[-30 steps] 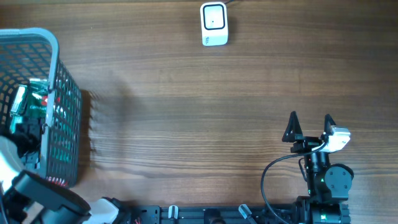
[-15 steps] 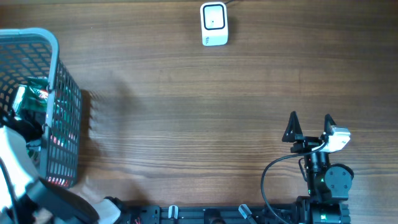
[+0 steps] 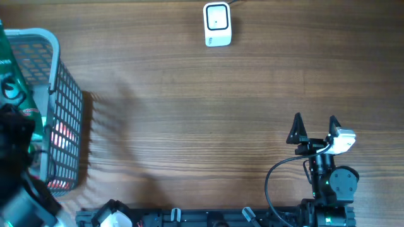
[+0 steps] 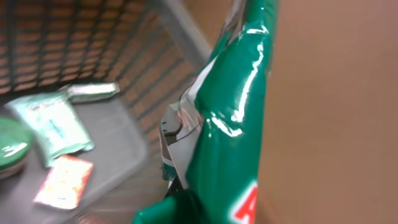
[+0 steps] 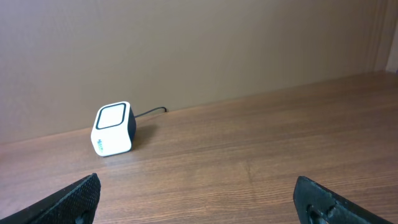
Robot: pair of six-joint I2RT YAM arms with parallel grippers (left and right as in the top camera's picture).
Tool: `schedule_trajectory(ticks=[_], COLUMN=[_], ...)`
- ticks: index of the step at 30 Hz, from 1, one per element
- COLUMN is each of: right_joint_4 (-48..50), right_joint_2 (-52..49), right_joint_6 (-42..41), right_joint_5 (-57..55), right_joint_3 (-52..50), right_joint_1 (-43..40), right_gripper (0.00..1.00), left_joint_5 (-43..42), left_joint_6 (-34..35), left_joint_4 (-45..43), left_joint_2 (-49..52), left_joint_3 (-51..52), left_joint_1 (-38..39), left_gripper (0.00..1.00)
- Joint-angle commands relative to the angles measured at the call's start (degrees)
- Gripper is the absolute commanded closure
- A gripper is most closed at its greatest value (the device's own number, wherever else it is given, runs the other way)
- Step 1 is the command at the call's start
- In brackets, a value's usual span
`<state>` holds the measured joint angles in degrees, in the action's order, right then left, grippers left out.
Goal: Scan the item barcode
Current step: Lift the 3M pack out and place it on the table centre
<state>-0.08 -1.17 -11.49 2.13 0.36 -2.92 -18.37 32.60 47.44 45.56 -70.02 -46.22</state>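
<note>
Showing cropped red lettering (image 4: 244, 208), green packet (image 4: 233, 112) sits clamped.

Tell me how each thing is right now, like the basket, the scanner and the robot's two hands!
Shiny green packet: pinched, held up above the basket.
Grey wire basket: upright, small packets lying flat inside.
White cube scanner: standing on the wooden table, cable attached.
Left gripper: shut on the packet.
Right gripper: open, empty.
</note>
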Motion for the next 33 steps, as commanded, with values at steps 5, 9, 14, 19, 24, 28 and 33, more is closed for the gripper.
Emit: schedule_trajectory(ticks=[5, 9, 14, 19, 24, 28, 33], right_joint_4=[0.11, 0.13, 0.11, 0.11, 0.13, 0.13, 0.13], right_joint_2=[0.37, 0.37, 0.37, 0.37, 0.35, 0.37, 0.37], right_joint_6=[-0.55, -0.55, -0.52, -0.55, -0.55, -0.52, -0.55], right_joint_5=[0.48, 0.48, 0.48, 0.48, 0.46, 0.48, 0.48], right_joint_3=[-0.07, -0.07, -0.07, -0.07, -0.07, -0.07, -0.07], right_joint_1=[0.22, 0.22, 0.22, 0.22, 0.22, 0.22, 0.22], right_gripper=[0.00, 0.00, 0.00, 0.01, 0.00, 0.00, 0.00], left_joint_5=[-26.10, -28.52, -28.04, -28.06, -28.09, -28.02, -24.96], left_joint_6=[2.40, -2.43, -5.64, -5.14, -5.20, -7.28, -7.93], left_joint_4=[4.63, 25.20, 36.39, 34.95, 30.58, 28.00, 24.55], left_joint_2=[-9.16, -9.14, -9.16, -9.14, -9.14, -9.14, -9.14], left_joint_3=[-1.20, -0.76, 3.21, 11.76, 23.04, 25.66, 25.68], left_joint_1=[1.64, 2.97, 2.97, 2.97, 2.99, 4.17, 11.61], left_gripper=[0.96, 0.96, 0.96, 0.96, 0.96, 0.96, 0.96])
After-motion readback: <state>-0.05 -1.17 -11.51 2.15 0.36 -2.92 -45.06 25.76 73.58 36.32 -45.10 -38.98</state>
